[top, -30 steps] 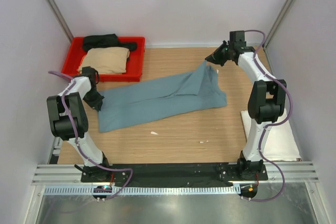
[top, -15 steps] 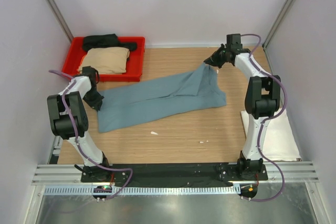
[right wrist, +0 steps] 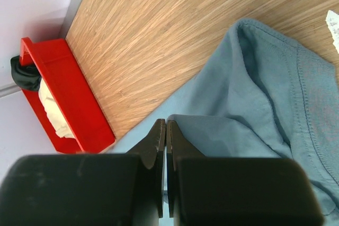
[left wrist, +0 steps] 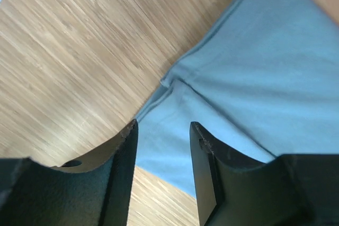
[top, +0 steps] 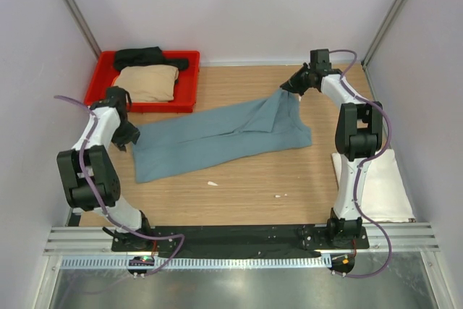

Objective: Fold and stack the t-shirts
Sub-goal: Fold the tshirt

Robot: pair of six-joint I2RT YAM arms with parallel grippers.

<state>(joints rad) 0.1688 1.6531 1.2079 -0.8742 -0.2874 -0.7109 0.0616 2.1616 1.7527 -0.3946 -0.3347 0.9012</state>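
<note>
Since a second ago my left end effector [top: 125, 136] has gone from closed to apart and has drawn back toward the left edge of the overhead frame. In its wrist view the two dark fingers [left wrist: 123, 157] stand spread with nothing between them, and the cloth's corner lies flat beyond. My right end effector [top: 288, 86] has come down slightly and is still pinched together on the upper right tip of the teal-blue t-shirt [top: 217, 135], where the cloth rises to a peak.

The shirt is a long, narrow folded band in the middle of the worktop [top: 246, 193]. Its long axis runs from lower left to upper right, wider at the right end.

It is soft, matte knit with shallow creases; my right wrist camera shows a stitched hem [right wrist: 312, 125] curving along one edge. The worktop is pale wood with fine straight grain.

The red tray [top: 187, 85], hard plastic with a raised rim, sits at upper left. It holds the folded tan t-shirt [top: 145, 83] and the bunched black t-shirt [top: 141, 56]. The white t-shirt [top: 391, 189] lies at the right edge.
</note>
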